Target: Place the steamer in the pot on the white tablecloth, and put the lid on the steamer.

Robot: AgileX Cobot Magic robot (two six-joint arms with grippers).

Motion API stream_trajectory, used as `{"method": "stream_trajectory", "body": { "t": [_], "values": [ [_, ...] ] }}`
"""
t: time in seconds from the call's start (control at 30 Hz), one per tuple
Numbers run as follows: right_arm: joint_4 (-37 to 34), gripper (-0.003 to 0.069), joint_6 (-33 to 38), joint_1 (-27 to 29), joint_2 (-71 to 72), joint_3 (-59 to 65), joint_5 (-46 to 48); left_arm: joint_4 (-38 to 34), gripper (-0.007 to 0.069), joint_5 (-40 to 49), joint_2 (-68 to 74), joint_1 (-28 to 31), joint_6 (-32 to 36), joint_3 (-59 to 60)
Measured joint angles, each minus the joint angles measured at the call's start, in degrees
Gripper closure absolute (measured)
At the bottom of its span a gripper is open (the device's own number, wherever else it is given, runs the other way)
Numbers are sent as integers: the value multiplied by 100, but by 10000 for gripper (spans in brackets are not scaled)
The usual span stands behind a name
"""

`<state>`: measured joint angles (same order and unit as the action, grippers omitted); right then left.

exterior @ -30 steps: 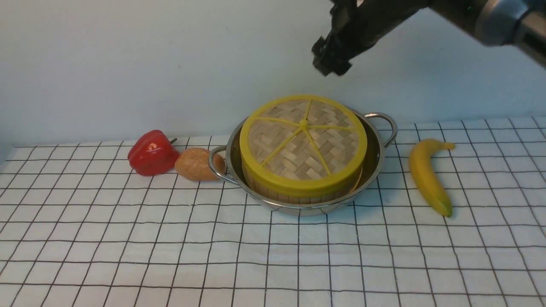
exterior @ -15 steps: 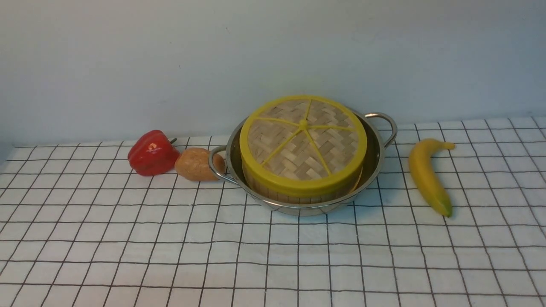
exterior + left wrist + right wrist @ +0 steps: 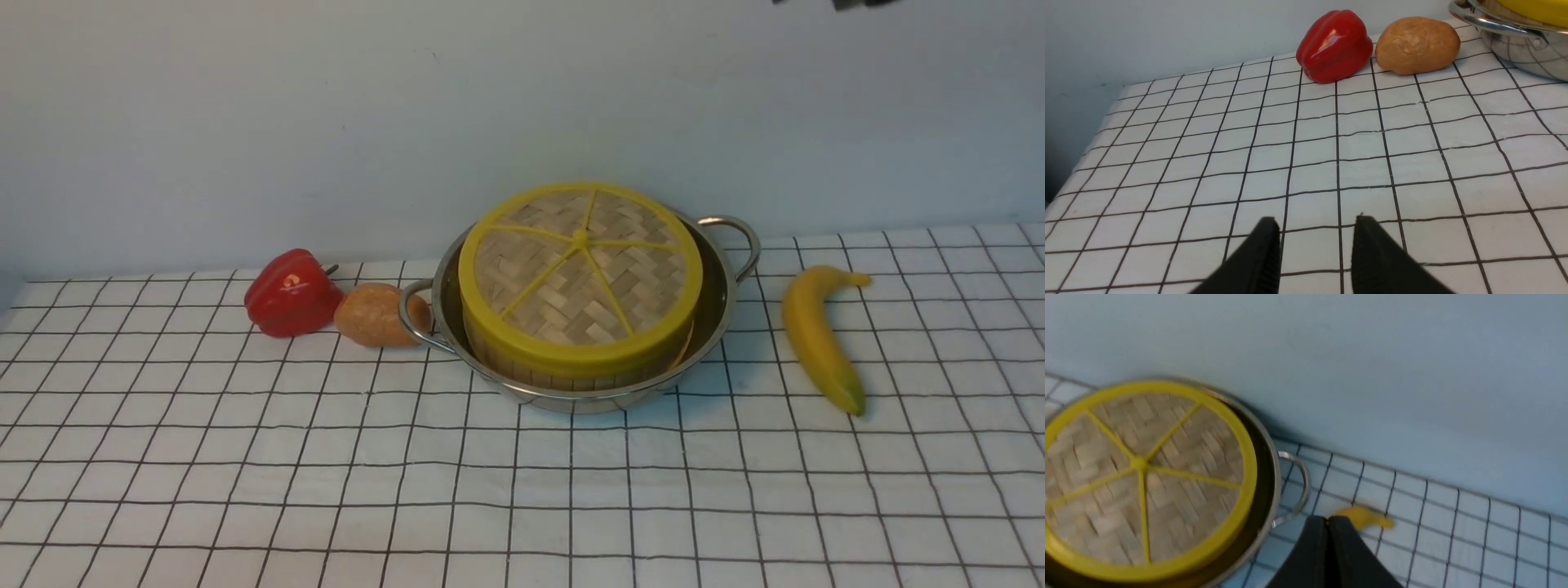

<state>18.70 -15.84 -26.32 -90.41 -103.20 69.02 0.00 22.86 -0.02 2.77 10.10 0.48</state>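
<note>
The woven lid with its yellow rim lies flat on the steamer, whose bamboo wall shows just under the rim. The steamer sits inside the steel pot on the white tablecloth. In the right wrist view my right gripper is shut and empty, raised above the cloth beside the pot and the lid. My left gripper is open over bare cloth with nothing between its fingers, well short of the pot. The steamer's contents are hidden under the lid.
A red pepper and a potato lie at the pot's left handle. A banana lies right of the pot. A pale wall stands close behind. A dark sliver of my right arm shows at the top edge.
My right arm, above and behind the pot a second ago, has risen out of the front view, leaving a sliver at the top edge. Pot, steamer and lid have not moved.
</note>
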Motion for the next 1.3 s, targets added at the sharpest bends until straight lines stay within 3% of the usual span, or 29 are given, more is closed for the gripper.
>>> {"method": "stream_trajectory", "body": {
  "t": [0.1,0.2,0.27,0.33,0.4,0.47,0.73,1.0,1.3],
  "values": [
    [91,655,-18,6,810,1134,-348,0,382,0,0,0,0,0],
    [112,644,-417,269,2597,3330,-1449,0,382,0,0,0,0,0],
    [112,639,-594,421,3014,3885,-1732,0,382,0,0,0,0,0],
    [148,627,-1022,904,4000,5242,-2463,0,382,0,0,0,0,0],
    [215,622,-1200,1182,4464,5719,-2800,0,382,0,0,0,0,0],
    [320,610,-1488,1818,5381,6820,-3742,0,382,0,0,0,0,0],
    [403,573,-1672,3285,7523,9245,-5630,0,382,0,0,0,0,0],
    [436,541,-1672,3499,8675,10342,-5803,0,382,0,0,0,0,0],
    [137,510,-1693,3334,9011,10368,-4907,0,382,6,0,0,0,0]
  ]
}}
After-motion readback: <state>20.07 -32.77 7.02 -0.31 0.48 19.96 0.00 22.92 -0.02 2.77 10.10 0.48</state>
